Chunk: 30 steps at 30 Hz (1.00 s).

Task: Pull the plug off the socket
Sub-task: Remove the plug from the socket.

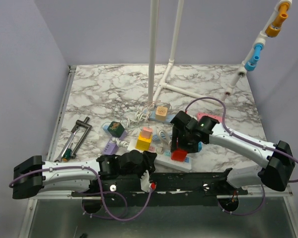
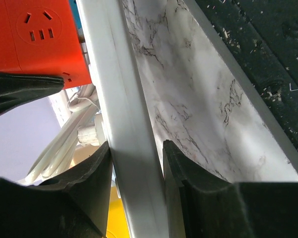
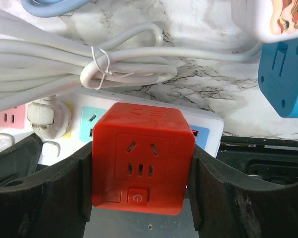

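Black fingers of the left gripper are clamped across the white power strip at the near edge of the marble table, one finger on each long side. Just beyond, the red cube plug sits on the strip's socket face; whether its pins are seated cannot be told. The right gripper is closed on the plug, one finger pressed against each side face. Behind the strip lies a tied white cable bundle, with a blue adapter beside it. Farthest stands a white pipe frame.
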{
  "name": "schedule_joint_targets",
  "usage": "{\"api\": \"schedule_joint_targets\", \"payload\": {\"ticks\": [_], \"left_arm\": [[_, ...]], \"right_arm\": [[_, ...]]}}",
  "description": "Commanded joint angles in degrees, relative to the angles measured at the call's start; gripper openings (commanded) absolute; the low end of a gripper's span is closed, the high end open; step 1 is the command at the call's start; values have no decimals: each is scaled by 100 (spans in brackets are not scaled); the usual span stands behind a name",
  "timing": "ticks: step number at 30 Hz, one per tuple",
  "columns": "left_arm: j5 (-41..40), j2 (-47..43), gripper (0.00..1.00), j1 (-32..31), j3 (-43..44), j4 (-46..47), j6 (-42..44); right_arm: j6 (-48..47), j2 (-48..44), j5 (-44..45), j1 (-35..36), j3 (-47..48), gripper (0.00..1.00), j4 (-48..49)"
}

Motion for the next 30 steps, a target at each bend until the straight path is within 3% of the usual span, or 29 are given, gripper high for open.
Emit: {"api": "schedule_joint_targets", "payload": {"ticks": [1, 6, 12, 18, 21, 25, 30], "left_arm": [[482, 64, 0, -116, -375, -900, 808], [563, 23, 0, -137, -403, -1104, 675], [826, 296, 0, -135, 28, -1548, 33], [798, 459, 0, -136, 49, -1380, 72], [587, 534, 0, -136, -12, -1021, 25], [-412, 850, 0, -127, -341, 367, -121], [-1766, 1429, 4, -109, -662, 1735, -354]], "right_arm": [[-828, -155, -856, -609, 181, 1, 1020], [-1079, -132, -1118, -973, 148, 1, 1085], [-1151, -399, -761, -892, 547, 1, 663], [-988, -801, -334, -810, 452, 1, 376], [-1023, -730, 19, -820, 581, 1, 192], [-1191, -611, 593, -1081, 938, 1, -130], [-1544, -1183, 708, -2541, 831, 1, -339]]}}
